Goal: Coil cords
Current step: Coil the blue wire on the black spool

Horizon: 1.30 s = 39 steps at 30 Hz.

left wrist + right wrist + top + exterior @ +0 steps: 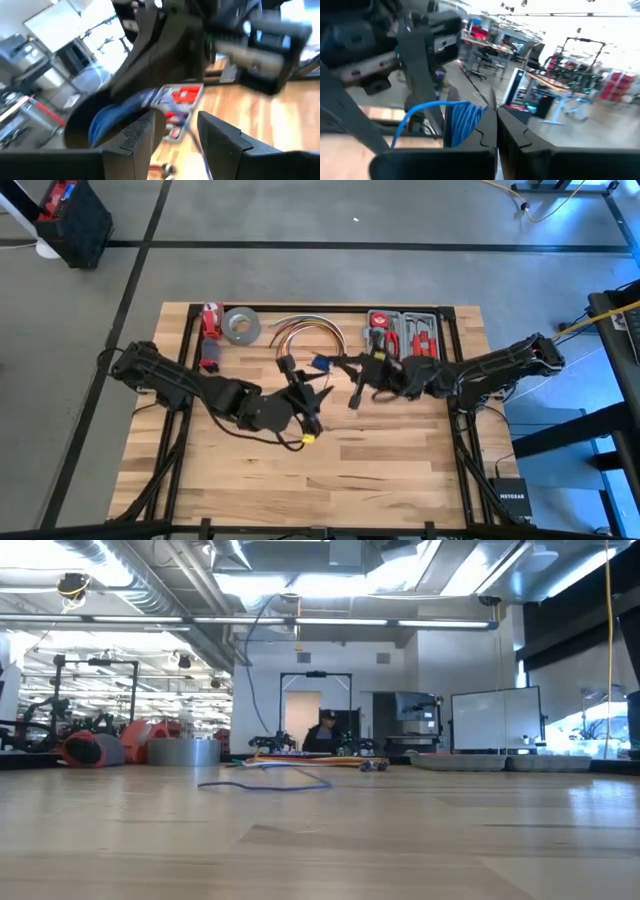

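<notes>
The right tool (496, 137) is gripping a bundle of blue cord (462, 122), its two dark fingers pressed nearly together with the coiled loops bunched just beside them, and one free strand is arching away from the bundle. In the overhead view the right tool (358, 385) is hanging over the middle of the wooden tabletop (400, 470), close to the left tool (305, 385), which is facing it. The left tool (182, 140) is standing open, with a clear gap between its fingers; a blue mass, likely the same cord (107, 120), is showing just beyond them, not clamped. In the level view a thin bluish strand (265, 783) is lying slack across the tabletop. The cord is looking light, soft and floppy, so the loops would probably spring apart unless pinched across the whole bundle; gripping where the turns cross seems the safest hold. Behind the tools, along the far edge, an open tool case (402, 333) is holding red-handled hand tools in its moulded slots. Beside it an arched bundle of orange, red and white cables (300, 330) is lying, then a roll of grey tape (240, 325) and a red object (210, 320), too small to identify.
</notes>
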{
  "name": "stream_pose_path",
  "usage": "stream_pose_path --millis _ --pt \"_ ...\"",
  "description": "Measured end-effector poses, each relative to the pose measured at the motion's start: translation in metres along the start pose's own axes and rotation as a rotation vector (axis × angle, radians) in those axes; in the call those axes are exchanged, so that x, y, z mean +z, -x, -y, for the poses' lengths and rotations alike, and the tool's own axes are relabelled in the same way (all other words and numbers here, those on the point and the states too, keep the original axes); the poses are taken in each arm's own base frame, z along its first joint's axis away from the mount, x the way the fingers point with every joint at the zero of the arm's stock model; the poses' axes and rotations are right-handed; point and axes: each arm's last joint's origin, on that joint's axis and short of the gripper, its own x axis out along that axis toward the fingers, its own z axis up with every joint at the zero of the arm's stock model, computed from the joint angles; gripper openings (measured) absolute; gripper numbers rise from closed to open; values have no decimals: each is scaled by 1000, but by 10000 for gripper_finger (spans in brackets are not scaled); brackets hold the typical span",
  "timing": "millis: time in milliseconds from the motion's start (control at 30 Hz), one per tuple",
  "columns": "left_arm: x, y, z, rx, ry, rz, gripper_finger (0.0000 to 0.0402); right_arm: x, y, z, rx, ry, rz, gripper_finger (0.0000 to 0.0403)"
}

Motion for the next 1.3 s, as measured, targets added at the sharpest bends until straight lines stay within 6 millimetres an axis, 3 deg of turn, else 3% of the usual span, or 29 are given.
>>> stream_pose_path --millis 133,267,567,700,1033,1300 --pt "4 2 -4 9 -9 -8 148 -15 -5 27 25 -70 4 1" --pt "2 3 -6 4 -25 -42 148 -34 -9 37 42 -113 -14 1" --pt "-18 4 -8 11 11 -173 148 -72 -2 36 6 -104 -112 1" --pt "-40 2 -3 27 23 -253 148 -88 3 33 11 -102 -165 1" --pt "-88 -16 16 15 51 -321 148 -99 6 30 19 -97 -203 1" --pt "-94 -25 20 -123 36 -333 148 -99 7 30 20 -91 -207 1"
